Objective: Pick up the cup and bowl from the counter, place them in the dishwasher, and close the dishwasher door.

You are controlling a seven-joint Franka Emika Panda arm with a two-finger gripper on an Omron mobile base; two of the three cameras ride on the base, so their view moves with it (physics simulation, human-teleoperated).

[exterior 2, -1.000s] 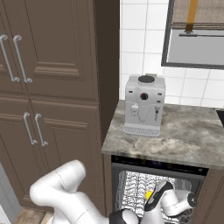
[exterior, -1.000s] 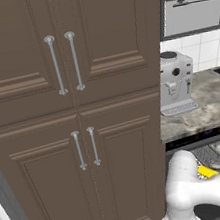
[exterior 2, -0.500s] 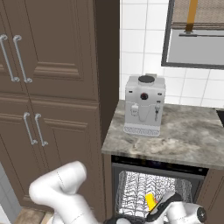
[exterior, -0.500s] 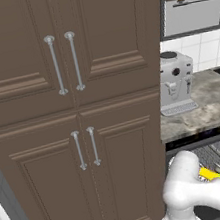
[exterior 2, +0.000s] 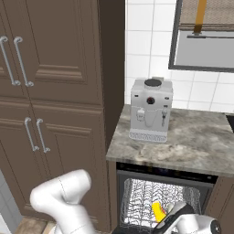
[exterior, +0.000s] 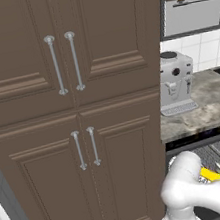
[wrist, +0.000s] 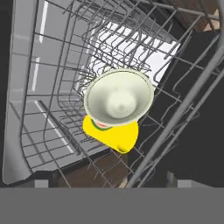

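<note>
Claw point(wrist: 109, 183) standing spread wide, gripping nothing, hovering over dishwasher point(exterior 2: 137, 201) wire rack point(wrist: 57, 109). Bowl point(wrist: 119, 101) sitting in rack, resting against cup point(wrist: 114, 134), lying just beside it. Coffee machine point(exterior 2: 151, 109) standing at counter point(exterior 2: 201, 141) left edge.

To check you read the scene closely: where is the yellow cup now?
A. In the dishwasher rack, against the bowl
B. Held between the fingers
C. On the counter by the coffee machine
A: the hand view shows the cup in the wire rack, against the bowl.
</note>
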